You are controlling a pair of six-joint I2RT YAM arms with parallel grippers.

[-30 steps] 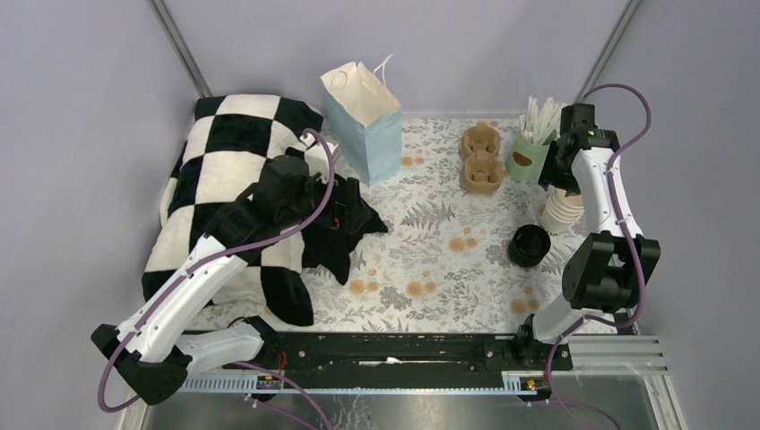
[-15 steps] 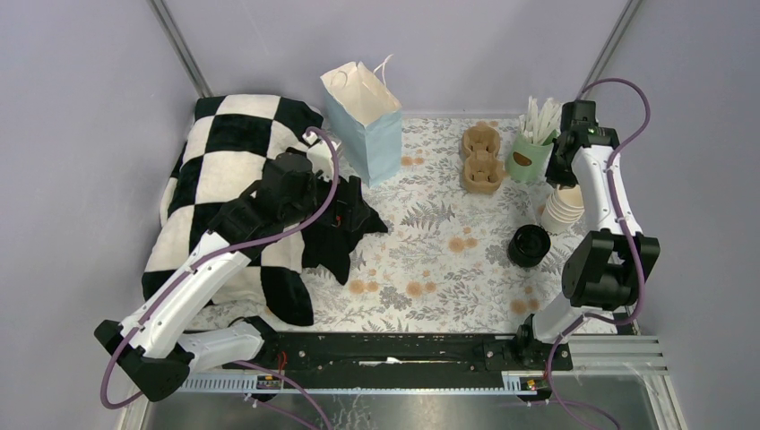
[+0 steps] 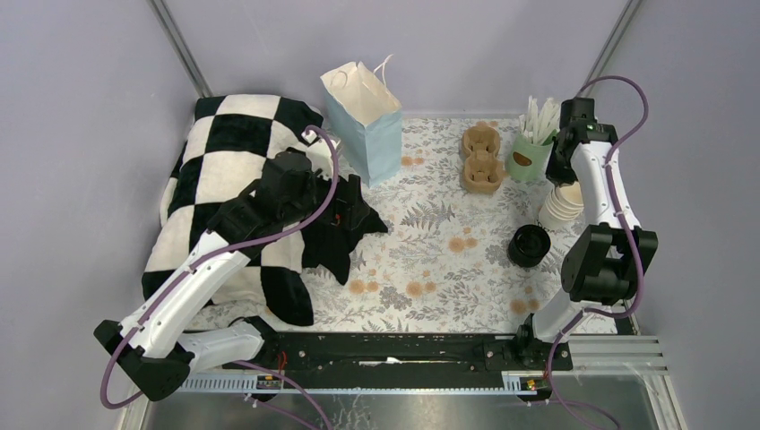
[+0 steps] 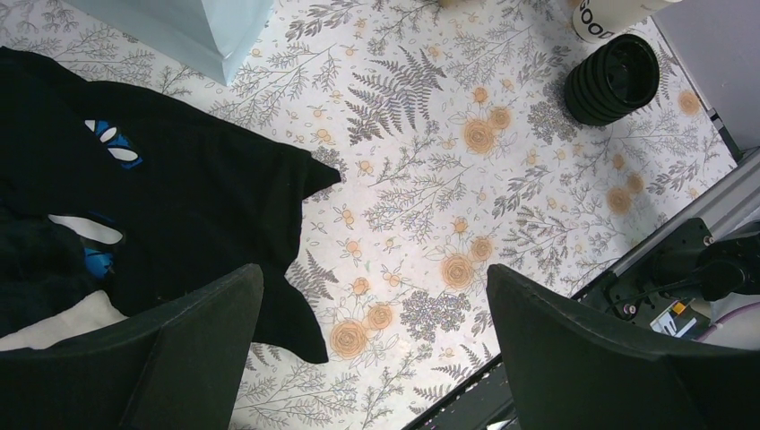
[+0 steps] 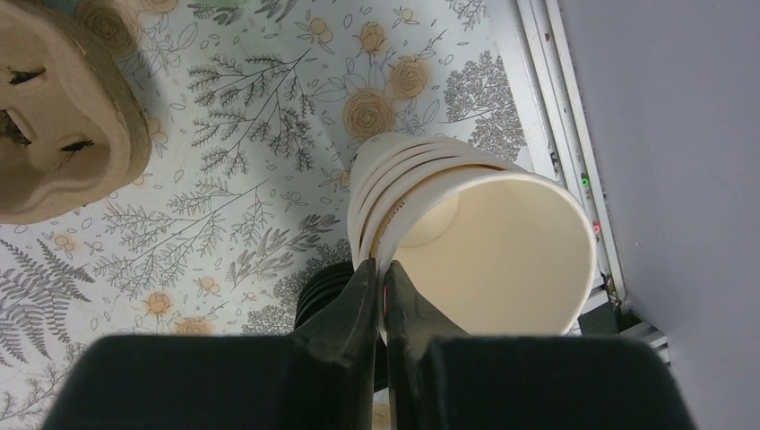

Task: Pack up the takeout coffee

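Grey walls close in a table under a floral cloth (image 3: 430, 260). At its right edge, my right gripper (image 5: 385, 287) is pinched almost shut on the near rim of the top cup (image 5: 502, 251) – the wall of the cup sits between the two fingers. That cup is lidless and nested in the stack (image 3: 562, 204), which stands between the green holder (image 3: 529, 157) and the black lids (image 3: 529, 245). Whether it is the coffee itself I cannot tell. A brown carrier (image 3: 481, 161) lies left of the holder, and a blue bag (image 3: 367, 125) stands upright at the back. My left gripper (image 4: 372, 278) hangs with its jaws wide apart, holding nothing, above the edge of a black cloth (image 4: 179, 197) – that cloth spills off a checkered blanket (image 3: 233, 134).
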